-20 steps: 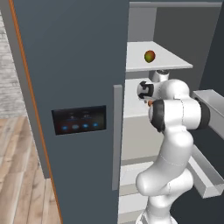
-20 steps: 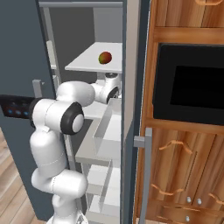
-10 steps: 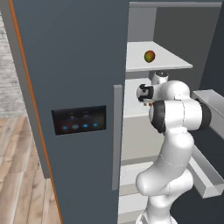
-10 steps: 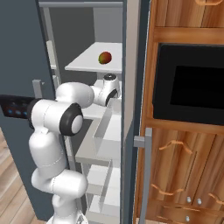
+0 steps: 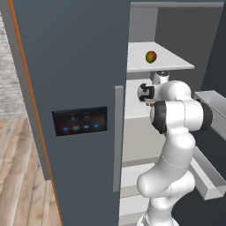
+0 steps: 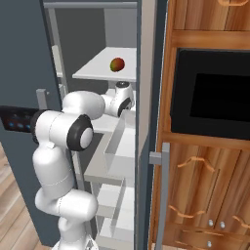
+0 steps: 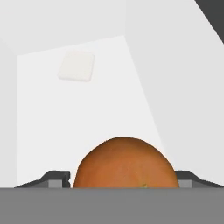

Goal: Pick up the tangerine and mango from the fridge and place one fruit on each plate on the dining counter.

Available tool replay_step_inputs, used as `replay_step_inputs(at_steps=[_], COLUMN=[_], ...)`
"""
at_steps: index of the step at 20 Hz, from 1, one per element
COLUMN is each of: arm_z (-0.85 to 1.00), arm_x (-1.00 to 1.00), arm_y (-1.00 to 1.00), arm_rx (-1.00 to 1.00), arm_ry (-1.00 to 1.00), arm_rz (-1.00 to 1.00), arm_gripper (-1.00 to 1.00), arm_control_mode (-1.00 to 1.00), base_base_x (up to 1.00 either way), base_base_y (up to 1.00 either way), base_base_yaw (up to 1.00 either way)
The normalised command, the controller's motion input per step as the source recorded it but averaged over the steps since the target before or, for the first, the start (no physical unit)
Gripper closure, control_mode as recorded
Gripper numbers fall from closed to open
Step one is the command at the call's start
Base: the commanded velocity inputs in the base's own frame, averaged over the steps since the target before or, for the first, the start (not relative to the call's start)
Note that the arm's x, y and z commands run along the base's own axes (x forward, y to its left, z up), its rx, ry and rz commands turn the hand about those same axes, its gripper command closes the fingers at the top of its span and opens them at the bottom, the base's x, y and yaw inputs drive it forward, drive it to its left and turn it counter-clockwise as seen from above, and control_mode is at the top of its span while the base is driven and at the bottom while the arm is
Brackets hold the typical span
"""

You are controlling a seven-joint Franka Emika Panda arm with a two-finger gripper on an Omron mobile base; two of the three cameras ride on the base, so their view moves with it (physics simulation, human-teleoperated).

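Two dark fingertips (image 7: 56, 178) low in the hand view, one each side of the tangerine (image 7: 125, 162); squeezing or not, can't tell. Press gently, lift straight, pull back slowly. Mango (image 5: 151, 57) on fridge (image 5: 75, 79) shelf, upper middle.

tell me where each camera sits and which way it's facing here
Left base view: behind the arm on its left, looking forward at the fridge door and shelves; the white arm rises at lower right, reaching under the shelf with the mango.
Right base view: behind the arm on its right, looking into the fridge beside the wood cabinets; the arm rises at lower left.
Hand view: on the hand, looking along the end effector at the tangerine between its fingertips, against the pale fridge wall.
Both base views share the mango, shelves and arm.
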Motion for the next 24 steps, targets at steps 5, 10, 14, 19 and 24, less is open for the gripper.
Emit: replay_step_inputs(at_steps=[5,10,14,19,24], arm_z=[0.00,0.05,-0.04,0.61,0.97], arm_x=[-0.12,-0.86,-0.24,-0.82,-0.97], arm_y=[0.04,0.43,0.22,0.05,0.09], arm_rx=[0.00,0.00,0.00,0.00,0.00], arm_ry=[0.00,-0.29,-0.37,-0.18,0.03], arm_rz=[0.00,0.00,0.00,0.00,0.00], arm_gripper=[1.00,1.00,1.00,1.00,1.00], arm_control_mode=[-1.00,-1.00,-1.00,-1.00,-1.00], base_base_x=[0.00,0.00,0.00,0.00,0.00], base_base_y=[0.00,0.00,0.00,0.00,0.00], base_base_yaw=[0.00,0.00,0.00,0.00,0.00])
